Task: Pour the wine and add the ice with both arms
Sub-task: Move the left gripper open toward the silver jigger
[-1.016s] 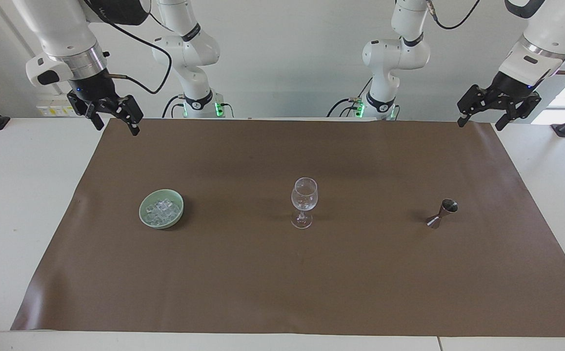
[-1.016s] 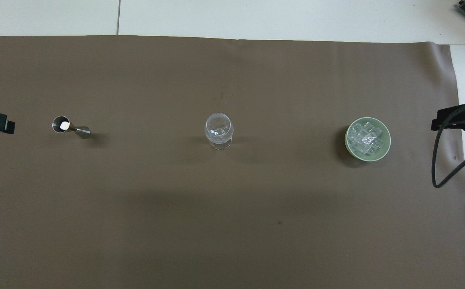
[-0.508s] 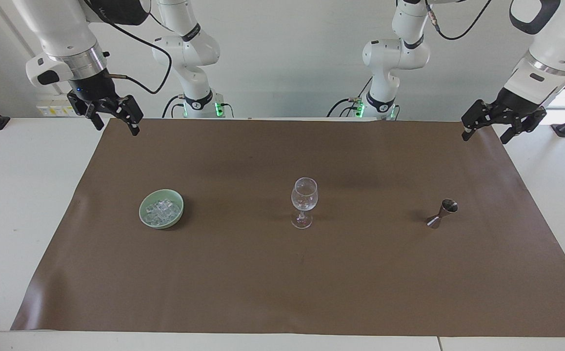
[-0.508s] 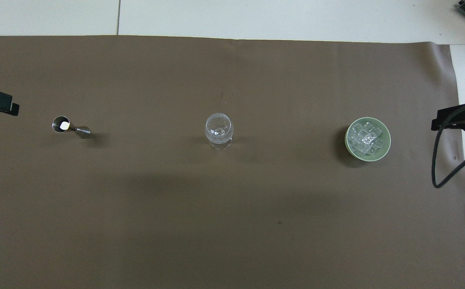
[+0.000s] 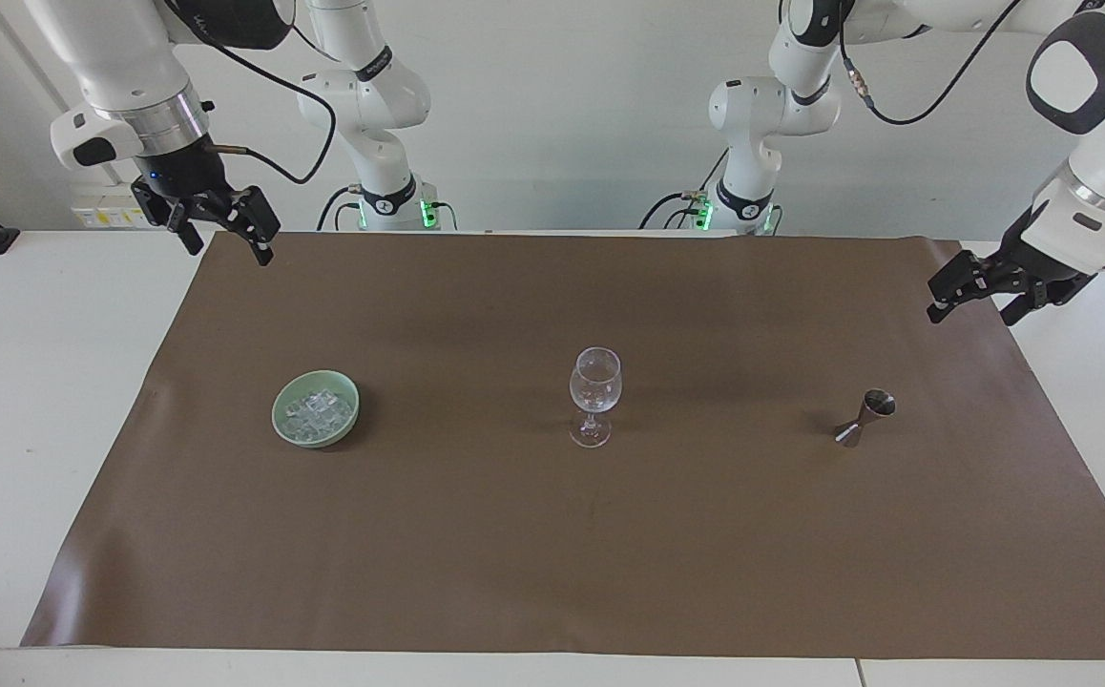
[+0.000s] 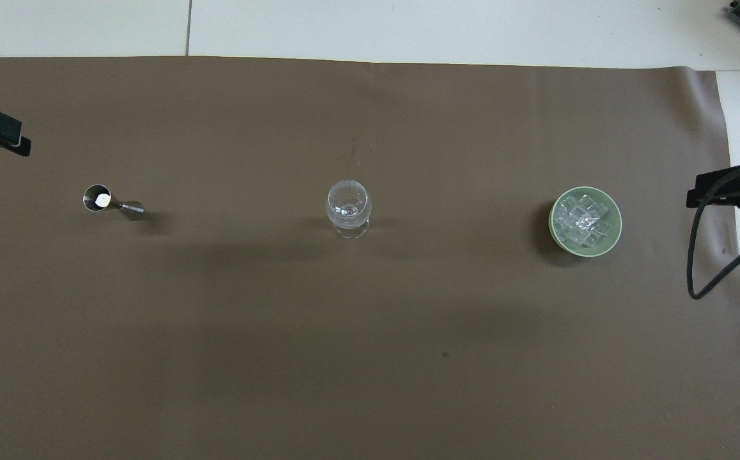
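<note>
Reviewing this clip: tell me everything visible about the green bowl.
The green bowl is small, round and pale green, glossy like ceramic or plastic. It sits upright on the brown mat toward the right arm's end of the table, in line with the wine glass. The ice, a heap of clear cubes, fills it. Nothing else touches it; neither arm is over it.
</note>
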